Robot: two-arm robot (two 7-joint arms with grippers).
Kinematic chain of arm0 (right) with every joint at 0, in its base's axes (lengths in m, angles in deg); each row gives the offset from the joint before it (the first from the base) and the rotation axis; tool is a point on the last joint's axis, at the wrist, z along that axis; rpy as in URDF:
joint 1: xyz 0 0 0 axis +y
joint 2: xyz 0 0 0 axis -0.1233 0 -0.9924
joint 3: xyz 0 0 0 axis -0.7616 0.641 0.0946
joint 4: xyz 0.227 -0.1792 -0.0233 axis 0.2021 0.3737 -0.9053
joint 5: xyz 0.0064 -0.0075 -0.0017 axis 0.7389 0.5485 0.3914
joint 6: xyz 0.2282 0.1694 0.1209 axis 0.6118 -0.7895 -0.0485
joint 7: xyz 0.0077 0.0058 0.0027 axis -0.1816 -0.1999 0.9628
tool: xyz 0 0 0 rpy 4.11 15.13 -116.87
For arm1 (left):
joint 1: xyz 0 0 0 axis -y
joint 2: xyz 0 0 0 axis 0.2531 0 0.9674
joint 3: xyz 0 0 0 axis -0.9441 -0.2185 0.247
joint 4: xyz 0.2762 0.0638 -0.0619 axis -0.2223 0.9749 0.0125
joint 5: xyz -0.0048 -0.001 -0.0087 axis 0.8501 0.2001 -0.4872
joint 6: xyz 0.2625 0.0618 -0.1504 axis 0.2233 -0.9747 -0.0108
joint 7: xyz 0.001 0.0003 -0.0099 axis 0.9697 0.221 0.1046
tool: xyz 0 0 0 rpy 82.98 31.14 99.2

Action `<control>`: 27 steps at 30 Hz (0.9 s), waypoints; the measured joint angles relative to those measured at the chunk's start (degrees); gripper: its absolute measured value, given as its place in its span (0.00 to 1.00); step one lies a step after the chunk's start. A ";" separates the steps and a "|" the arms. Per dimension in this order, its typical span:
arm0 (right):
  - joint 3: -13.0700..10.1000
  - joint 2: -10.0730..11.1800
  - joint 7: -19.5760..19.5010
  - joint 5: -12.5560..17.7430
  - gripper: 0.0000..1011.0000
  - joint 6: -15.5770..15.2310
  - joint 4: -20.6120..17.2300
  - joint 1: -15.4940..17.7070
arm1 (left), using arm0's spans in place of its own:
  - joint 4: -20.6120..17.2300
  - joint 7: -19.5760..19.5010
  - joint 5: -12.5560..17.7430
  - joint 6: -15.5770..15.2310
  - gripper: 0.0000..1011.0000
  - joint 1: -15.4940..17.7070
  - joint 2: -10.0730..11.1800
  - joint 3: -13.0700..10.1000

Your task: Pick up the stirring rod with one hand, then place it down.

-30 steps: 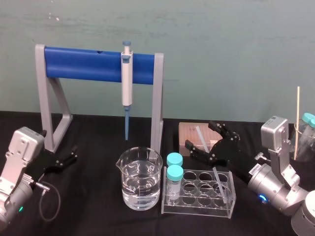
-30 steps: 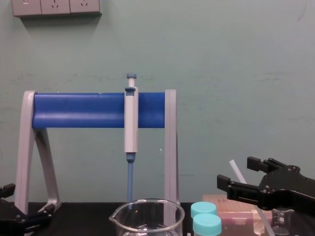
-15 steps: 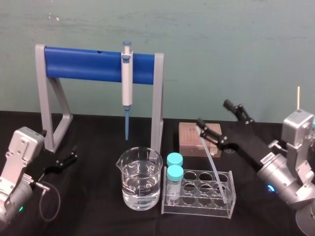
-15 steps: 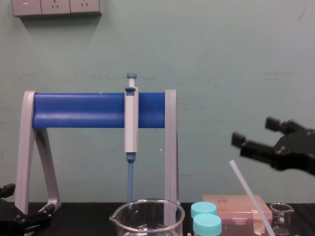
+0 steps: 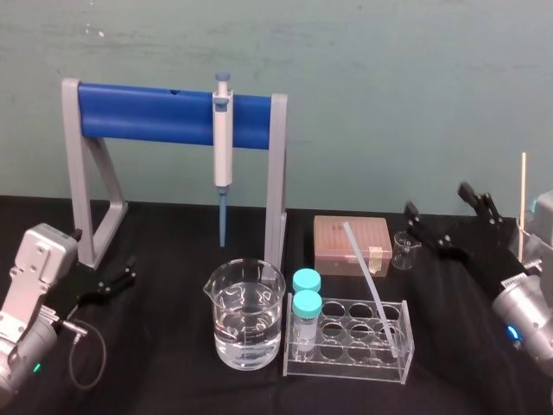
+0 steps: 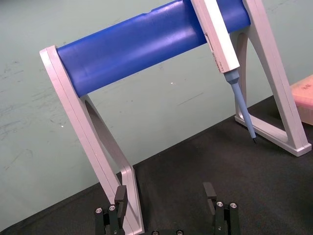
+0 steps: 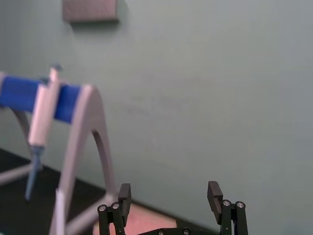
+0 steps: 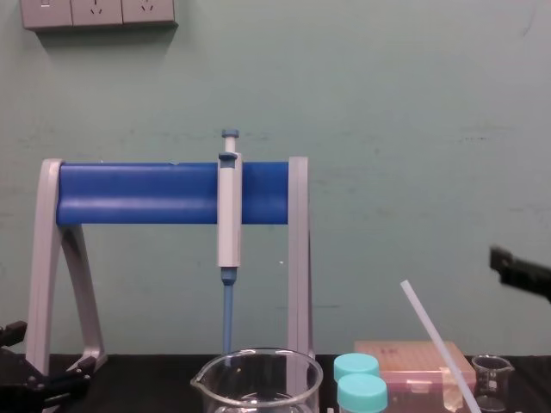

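My right end effector [image 5: 436, 201] hangs wide and empty over the desk's right edge; my left end effector [image 6: 165, 193] sits wide at the left edge. The stirring rod [image 5: 371, 281] leans in the rack [image 5: 346, 368] near the front edge.

— What carries everything?
— A black, matte worktop [image 5: 173, 346].
— What stands on it?
— Toward the back, a pipette stand [image 5: 276, 190] with grey legs and a blue crossbar. In front of its right leg is a large glass beaker [image 5: 245, 324] part-filled with clear liquid, and just to the right of that a clear tube rack [image 5: 350, 346].
— Behind the rack?
— A pinkish box [image 5: 350, 244], with a small glass beaker [image 5: 403, 251] just to its right.
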 joint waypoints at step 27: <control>-1.11 0.94 0.71 -0.59 0.99 -7.52 2.03 1.07 | 0.00 0.00 0.00 0.00 0.99 0.00 0.00 0.00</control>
